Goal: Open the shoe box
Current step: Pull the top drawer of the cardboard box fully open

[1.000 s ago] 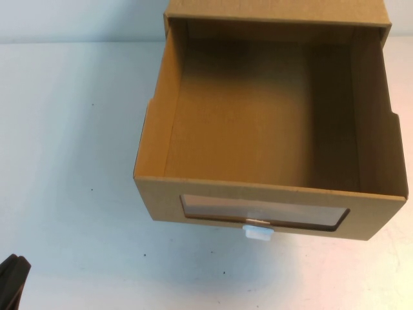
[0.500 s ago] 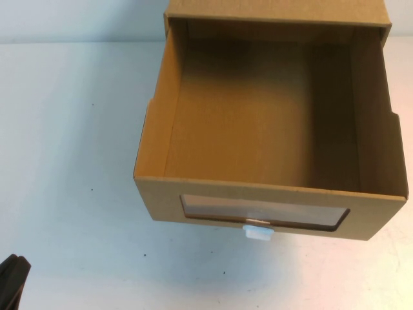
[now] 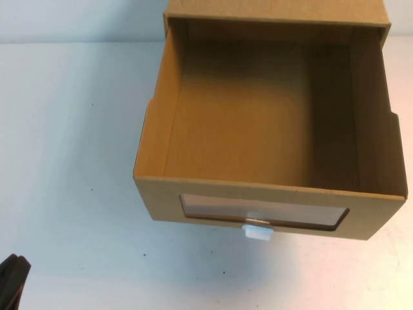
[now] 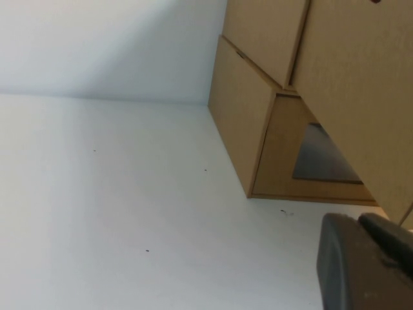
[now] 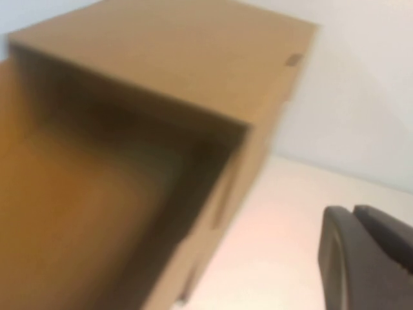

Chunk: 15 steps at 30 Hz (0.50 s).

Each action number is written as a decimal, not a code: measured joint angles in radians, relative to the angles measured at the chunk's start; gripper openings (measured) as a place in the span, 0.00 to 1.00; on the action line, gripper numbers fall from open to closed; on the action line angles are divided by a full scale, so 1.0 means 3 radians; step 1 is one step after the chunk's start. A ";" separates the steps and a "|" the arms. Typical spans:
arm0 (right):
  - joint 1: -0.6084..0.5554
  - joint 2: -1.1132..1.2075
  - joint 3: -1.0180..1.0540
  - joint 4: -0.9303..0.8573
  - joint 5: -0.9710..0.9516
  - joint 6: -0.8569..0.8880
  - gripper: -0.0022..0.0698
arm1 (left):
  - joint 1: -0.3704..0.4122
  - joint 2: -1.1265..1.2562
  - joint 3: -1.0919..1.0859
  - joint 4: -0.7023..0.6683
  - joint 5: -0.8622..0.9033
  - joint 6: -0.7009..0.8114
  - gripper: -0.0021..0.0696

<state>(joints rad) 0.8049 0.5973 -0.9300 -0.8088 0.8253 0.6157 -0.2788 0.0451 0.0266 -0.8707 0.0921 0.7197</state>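
Note:
The brown cardboard shoe box is a drawer (image 3: 159,199) pulled well out of its outer sleeve (image 3: 277,10) toward me; the inside is bare. Its front wall has a clear window (image 3: 264,212) and a small white pull tab (image 3: 257,231). My left gripper (image 3: 13,281) sits low at the near left corner of the table, shut and empty, far from the box; in its wrist view the gripper (image 4: 359,221) faces the box's front corner (image 4: 242,123). My right gripper (image 5: 354,214) is outside the high view, shut on nothing, beside the sleeve (image 5: 193,58).
The white table (image 3: 71,161) spreads to the left of the box and in front of it. A white wall (image 3: 77,19) runs behind the table. The box takes up the middle and right of the table.

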 joint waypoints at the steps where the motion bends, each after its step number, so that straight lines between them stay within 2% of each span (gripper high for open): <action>1: -0.0279 -0.0039 0.0131 0.0068 -0.0227 -0.0009 0.01 | 0.0000 0.0000 0.0000 0.0000 0.0000 0.0000 0.02; 7: -0.1558 -0.0414 0.0849 0.0371 -0.1267 -0.0009 0.01 | 0.0000 0.0000 0.0000 0.0000 -0.0002 0.0000 0.02; 15: -0.2704 -0.0911 0.1810 0.0518 -0.2082 -0.0009 0.01 | 0.0000 0.0000 0.0000 0.0000 -0.0002 0.0000 0.02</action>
<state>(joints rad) -0.0063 0.3241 -0.3870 -0.6535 0.2008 0.6130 -0.2788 0.0451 0.0266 -0.8707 0.0916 0.7197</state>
